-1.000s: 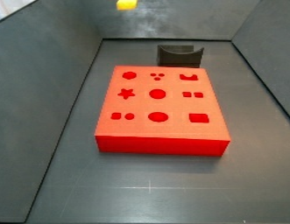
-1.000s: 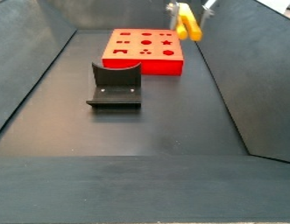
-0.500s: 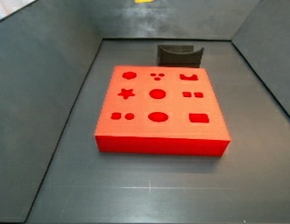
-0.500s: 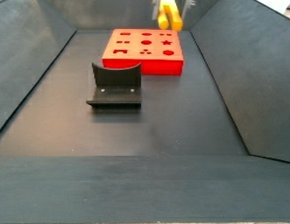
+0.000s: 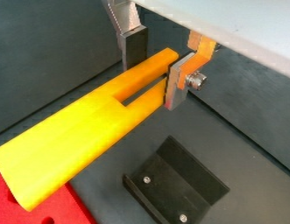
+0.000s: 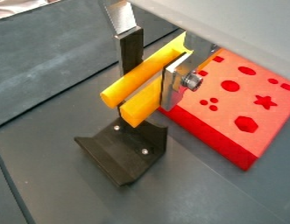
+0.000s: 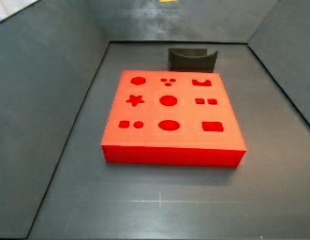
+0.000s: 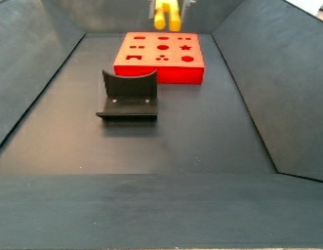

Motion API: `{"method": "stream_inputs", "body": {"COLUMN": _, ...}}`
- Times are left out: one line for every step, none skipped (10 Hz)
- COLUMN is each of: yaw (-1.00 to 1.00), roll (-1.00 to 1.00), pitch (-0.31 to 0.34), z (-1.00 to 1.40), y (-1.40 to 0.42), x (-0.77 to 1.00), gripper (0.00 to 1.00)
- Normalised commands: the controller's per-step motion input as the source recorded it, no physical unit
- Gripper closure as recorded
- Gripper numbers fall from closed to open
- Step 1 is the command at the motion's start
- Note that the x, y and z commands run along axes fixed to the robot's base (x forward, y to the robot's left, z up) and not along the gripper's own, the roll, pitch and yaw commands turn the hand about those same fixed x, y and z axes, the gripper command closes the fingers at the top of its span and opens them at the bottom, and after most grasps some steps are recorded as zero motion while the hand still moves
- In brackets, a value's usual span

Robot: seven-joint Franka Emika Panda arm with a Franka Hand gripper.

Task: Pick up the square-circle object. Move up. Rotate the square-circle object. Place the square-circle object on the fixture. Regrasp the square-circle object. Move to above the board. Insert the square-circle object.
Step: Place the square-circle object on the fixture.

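wrist views: my hand [image 5: 153, 66] [image 6: 153, 68] clamped on the square-circle object [image 5: 95, 131] [image 6: 145, 86], peg jutting out past the fingers; fixture [image 5: 176, 184] [image 6: 121, 150] below the hand, board [image 6: 235, 105] beside it. side views: peg [image 8: 165, 14] high above the board [image 8: 161, 57] [image 7: 169, 117]; fixture [image 8: 129, 94] [image 7: 192, 59] on the desk [image 8: 150, 146].

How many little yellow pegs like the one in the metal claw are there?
1. The yellow-orange plastic peg is clamped between the gripper fingers, in the air above the dark L-shaped fixture, beside the red board. None lies on the floor in either side view.
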Motion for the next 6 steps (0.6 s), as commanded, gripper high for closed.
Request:
{"method": "stream_inputs", "body": {"yaw": 0.01, "roll": -0.13, "pitch": 0.131, "z": 0.01, "y": 0.00, "x": 0.70, "gripper": 1.00}}
{"method": "stream_inputs", "body": {"yaw": 0.01, "roll": -0.13, "pitch": 0.127, "z": 0.01, "y": 0.00, "x": 0.58, "gripper": 1.00}}
{"method": "stream_inputs", "body": {"yaw": 0.04, "roll": -1.00, "pitch": 0.312, "z": -0.38, "y": 0.24, "x": 1.00, "gripper": 1.00}}
{"method": "stream_inputs", "body": {"yaw": 0.03, "roll": -1.00, "pitch": 0.308, "z": -0.35, "y": 0.24, "x": 0.94, "gripper": 1.00}}
{"method": "stream_inputs", "body": {"yaw": -0.01, "roll": -1.00, "pitch": 0.296, "z": -0.22, "y": 0.19, "x": 0.90, "gripper": 1.00}}
{"method": "stream_inputs", "body": {"yaw": -0.03, "roll": -1.00, "pitch": 0.298, "z": -0.10, "y": 0.12, "x": 0.83, "gripper": 1.00}}
